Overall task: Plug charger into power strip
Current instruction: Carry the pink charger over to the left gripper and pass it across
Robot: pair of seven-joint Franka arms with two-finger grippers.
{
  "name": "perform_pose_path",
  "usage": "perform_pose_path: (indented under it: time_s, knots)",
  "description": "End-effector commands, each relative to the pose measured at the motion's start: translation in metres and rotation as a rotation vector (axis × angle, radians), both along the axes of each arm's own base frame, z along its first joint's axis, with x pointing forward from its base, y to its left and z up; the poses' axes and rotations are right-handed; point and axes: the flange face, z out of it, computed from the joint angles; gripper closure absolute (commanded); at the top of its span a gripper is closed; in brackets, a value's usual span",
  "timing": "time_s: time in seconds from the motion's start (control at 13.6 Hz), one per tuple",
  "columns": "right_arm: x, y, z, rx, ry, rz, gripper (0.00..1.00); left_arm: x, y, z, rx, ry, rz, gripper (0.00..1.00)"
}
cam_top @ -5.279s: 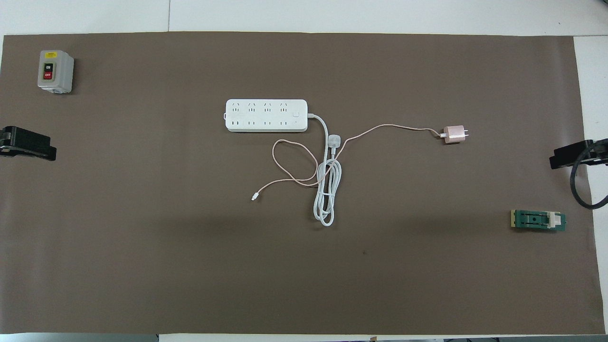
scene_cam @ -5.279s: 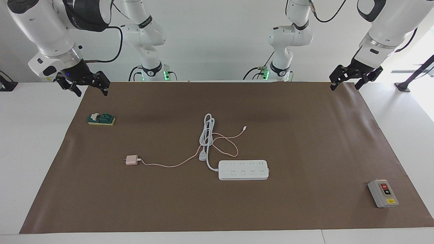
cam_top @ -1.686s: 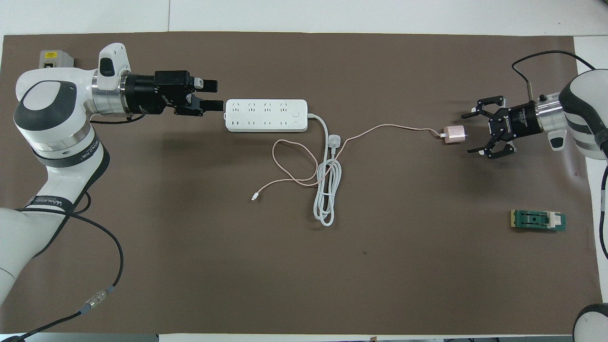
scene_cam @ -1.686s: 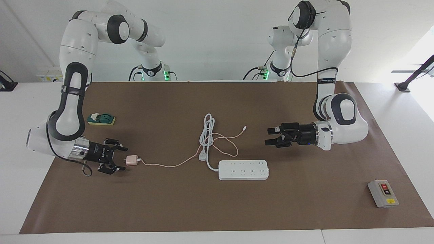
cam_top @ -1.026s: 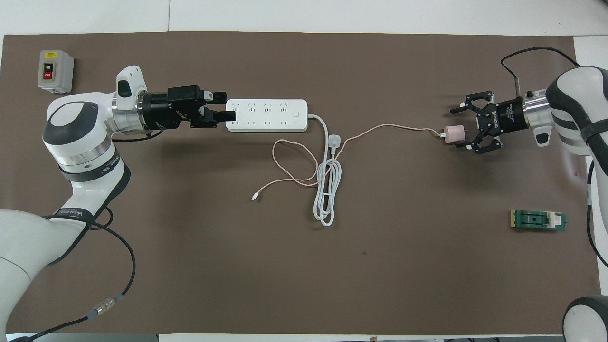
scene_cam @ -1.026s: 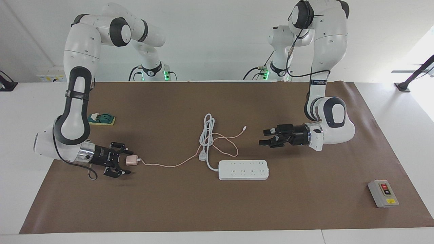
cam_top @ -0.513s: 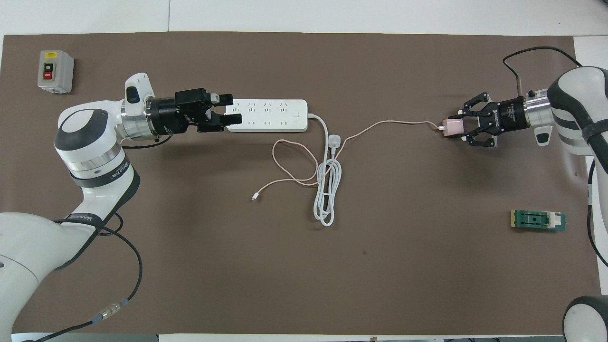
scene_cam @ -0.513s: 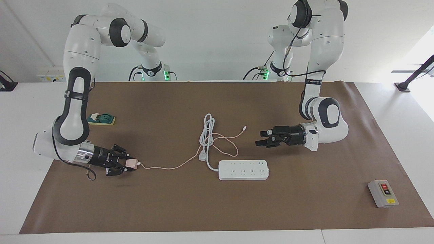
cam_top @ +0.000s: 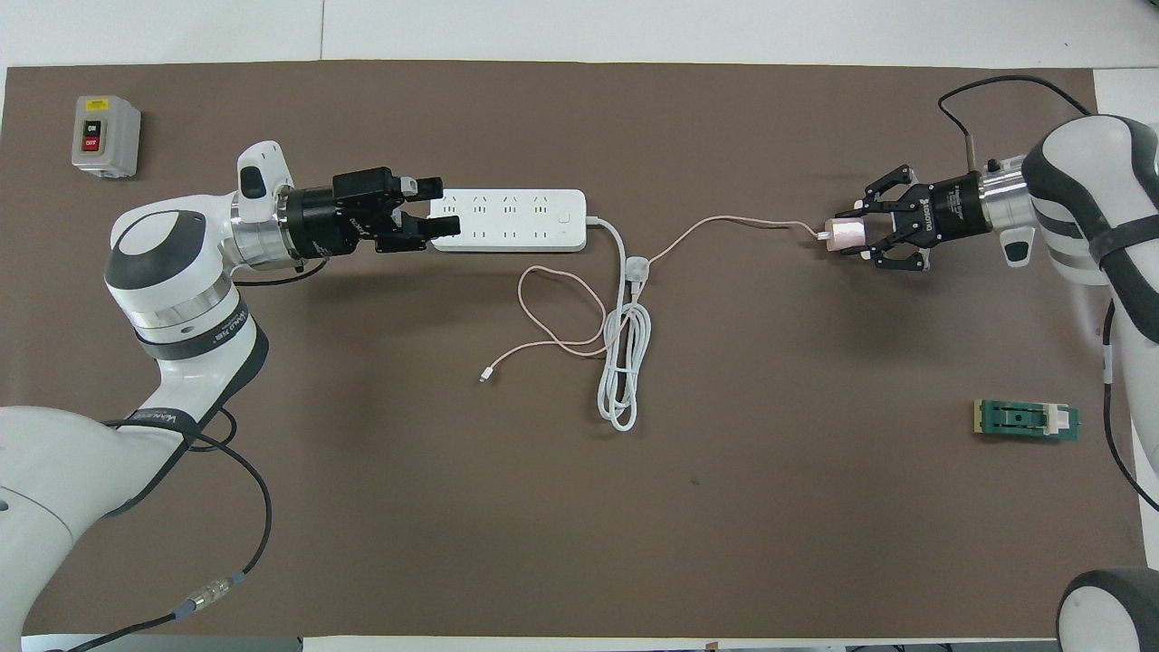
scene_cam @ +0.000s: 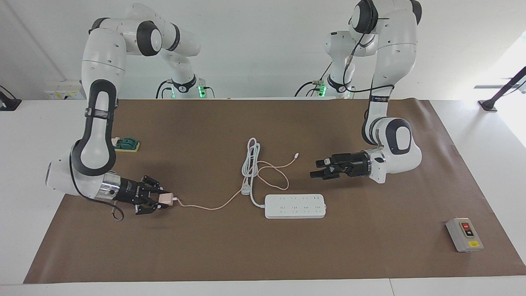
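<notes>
charger (scene_cam: 166, 199): small pale-pink cube, smooth hard plastic. Clamped in the right gripper (scene_cam: 158, 200), fingertips pinched on its sides, low over the mat toward the right arm's end of the table. Prong end points back into the claw, so I can't see the prongs; cable end faces the strip.
pink cable (scene_cam: 209, 204): thin, limp. Runs from the cube toward table centre, crosses the white cord, loops, ends in a small free connector. Will drag along with any carry.
key relation: power strip lies from the held charger toward the left arm's end, about the same depth on the table. Its long axis runs end to end of the table, in line with that travel. Sockets face up, charger is lying sideways, so my read is the next move needs a carry along that axis plus a turn to aim the prongs down.
power strip (scene_cam: 295, 206): long flat white bar, matte plastic, two rows of outlets, flat on the mat near the centre.
white cord (scene_cam: 251, 164): thick, stiff-looking, bundled in a long coil with a round-headed plug, nearer the robots than the strip.
left gripper (scene_cam: 317, 169): jaws wide, holding nothing, over the strip's end toward the left arm's side. Closer arm to the strip; looks placed to take the charger from the right gripper.
</notes>
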Motion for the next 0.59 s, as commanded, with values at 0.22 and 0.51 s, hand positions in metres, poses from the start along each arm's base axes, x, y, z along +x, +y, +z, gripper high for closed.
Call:
perform_pose_path:
  time_s: [0.22,0.51]
  knots:
    - [0.029,0.123,0.09,0.039,0.013,-0.055,1.0,-0.008,0.0,0.003,-0.006,-0.011,0.039,0.0]
    - [0.033,0.239,0.119,0.063,0.013,-0.1,1.0,-0.007,0.002,0.004,-0.005,-0.013,0.041,0.0]
